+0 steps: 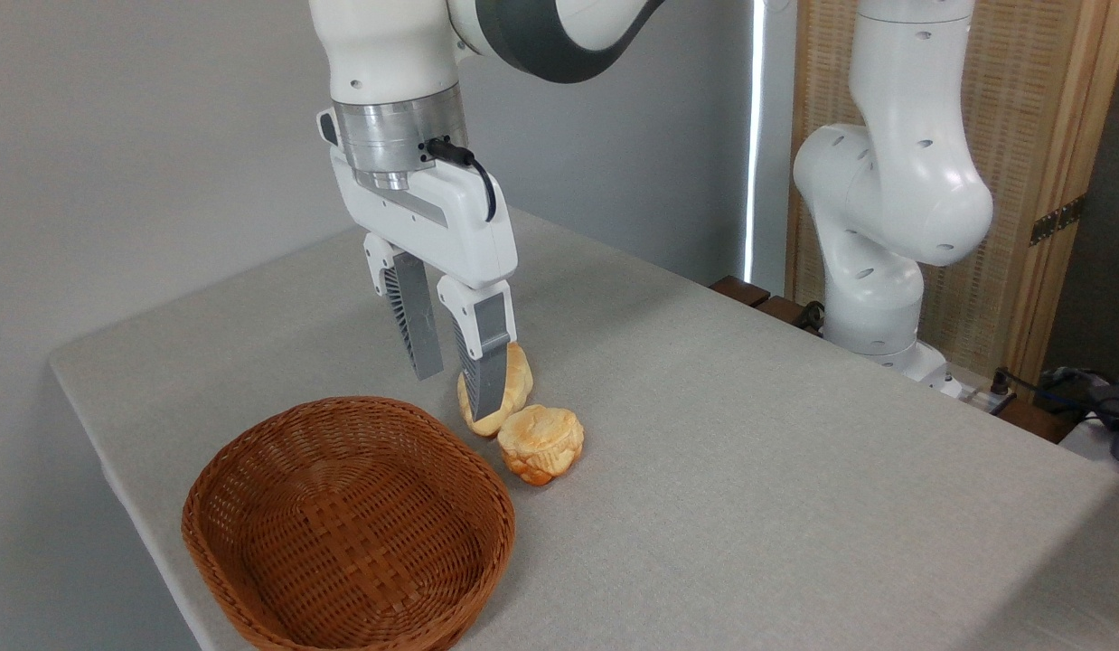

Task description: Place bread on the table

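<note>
Above the table [749, 434], the arm hangs vertical, its end effector [453, 387] open, just over the bread [516, 384].

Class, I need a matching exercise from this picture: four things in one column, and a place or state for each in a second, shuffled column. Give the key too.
1. bread
2. bun
3. basket
4. gripper

a. empty, near the table's front left edge
b. open, fingers pointing down
c. long and pale, on the cloth behind a finger
d. small, round, browned, right of the basket

Pairs: 1-c, 2-d, 3-a, 4-b
</note>
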You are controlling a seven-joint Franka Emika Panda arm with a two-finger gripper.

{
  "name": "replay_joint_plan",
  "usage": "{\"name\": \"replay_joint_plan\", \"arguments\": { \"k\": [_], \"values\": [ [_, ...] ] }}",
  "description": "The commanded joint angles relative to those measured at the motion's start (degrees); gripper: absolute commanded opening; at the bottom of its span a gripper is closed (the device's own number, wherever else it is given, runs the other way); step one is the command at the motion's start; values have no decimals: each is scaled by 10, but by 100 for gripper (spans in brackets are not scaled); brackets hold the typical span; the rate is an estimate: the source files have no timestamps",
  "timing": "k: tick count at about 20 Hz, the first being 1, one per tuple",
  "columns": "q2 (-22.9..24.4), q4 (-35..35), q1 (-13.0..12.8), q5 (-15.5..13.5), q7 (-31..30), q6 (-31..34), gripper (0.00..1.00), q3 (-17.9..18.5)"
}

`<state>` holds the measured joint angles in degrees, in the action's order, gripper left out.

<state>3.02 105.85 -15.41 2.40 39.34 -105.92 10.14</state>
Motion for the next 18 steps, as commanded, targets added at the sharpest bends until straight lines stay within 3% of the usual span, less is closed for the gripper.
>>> {"name": "replay_joint_plan", "arguments": {
  "k": [1,3,8,18],
  "values": [
    [1,-5,6,-8,14,8,100,5],
    [1,-5,36,-13,17,8,100,-11],
    [1,-5,121,-25,19,8,100,-94],
    [1,-4,126,-28,17,12,100,-102]
  ]
}}
